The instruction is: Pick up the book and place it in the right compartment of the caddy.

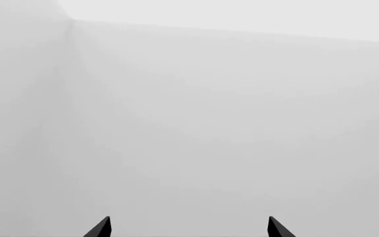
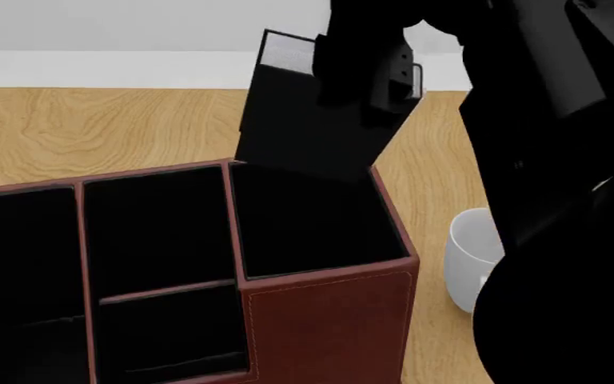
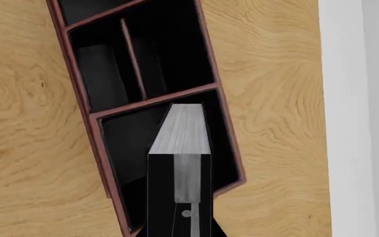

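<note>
In the left wrist view, only two dark fingertips of the left gripper show, set wide apart with nothing between them, in front of a plain pale wall. In the head view, the right gripper is clamped on the book, which hangs tilted just below the gripper, its lower edge over the back rim of the right compartment of the caddy. A white mug stands on the wooden table, beside the caddy. In the right wrist view, the book's white page edges stick out straight ahead of the gripper, above the black inside of the right compartment; the book is not yet inside it.
</note>
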You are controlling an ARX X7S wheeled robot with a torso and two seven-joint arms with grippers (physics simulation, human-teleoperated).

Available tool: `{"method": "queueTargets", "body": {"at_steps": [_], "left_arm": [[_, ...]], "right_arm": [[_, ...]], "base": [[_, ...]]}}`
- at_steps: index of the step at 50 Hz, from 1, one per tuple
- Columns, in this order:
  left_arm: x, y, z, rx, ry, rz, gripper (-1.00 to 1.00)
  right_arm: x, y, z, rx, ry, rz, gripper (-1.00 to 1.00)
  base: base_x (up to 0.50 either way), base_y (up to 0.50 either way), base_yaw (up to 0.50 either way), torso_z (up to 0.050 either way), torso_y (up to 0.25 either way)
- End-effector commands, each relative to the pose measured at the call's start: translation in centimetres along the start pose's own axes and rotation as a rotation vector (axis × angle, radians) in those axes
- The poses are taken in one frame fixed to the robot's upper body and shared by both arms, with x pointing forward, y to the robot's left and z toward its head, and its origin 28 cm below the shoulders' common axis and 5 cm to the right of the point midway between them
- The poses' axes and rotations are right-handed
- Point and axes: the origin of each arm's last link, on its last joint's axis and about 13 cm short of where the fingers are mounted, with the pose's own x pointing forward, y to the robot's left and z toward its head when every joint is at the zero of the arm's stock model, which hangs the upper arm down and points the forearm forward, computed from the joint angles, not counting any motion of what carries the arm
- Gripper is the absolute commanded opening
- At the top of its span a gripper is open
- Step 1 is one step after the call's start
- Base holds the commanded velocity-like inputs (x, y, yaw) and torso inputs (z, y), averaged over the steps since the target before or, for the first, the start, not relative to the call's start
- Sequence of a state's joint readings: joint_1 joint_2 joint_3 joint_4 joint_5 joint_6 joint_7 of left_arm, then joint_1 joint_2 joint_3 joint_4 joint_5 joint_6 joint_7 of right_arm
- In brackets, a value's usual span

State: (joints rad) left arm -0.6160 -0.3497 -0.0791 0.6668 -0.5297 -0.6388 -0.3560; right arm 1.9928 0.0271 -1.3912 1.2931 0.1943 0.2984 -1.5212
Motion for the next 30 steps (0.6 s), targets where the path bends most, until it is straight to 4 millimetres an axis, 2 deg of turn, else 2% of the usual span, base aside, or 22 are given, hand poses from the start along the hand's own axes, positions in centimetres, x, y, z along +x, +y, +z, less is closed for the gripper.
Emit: {"method": "queueTargets", "body": {"at_steps": [1,30], "left_arm": [[0.0,0.1,-0.3,-0.002,0.006,0.004,1.0],[-0.4,0.5,-0.6,-0.001,0.014,0.021,1.0]], "right_arm": [[1.9,-0.1,0.1,-0.049,0.024,0.028,-1.0],[5.9,0.3,-1.1,-0.051,0.053,0.108,-1.0]], "base": [[0.0,0.0,0.0,0.0,0.0],[0.0,0.0,0.0,0.0,0.001]]}}
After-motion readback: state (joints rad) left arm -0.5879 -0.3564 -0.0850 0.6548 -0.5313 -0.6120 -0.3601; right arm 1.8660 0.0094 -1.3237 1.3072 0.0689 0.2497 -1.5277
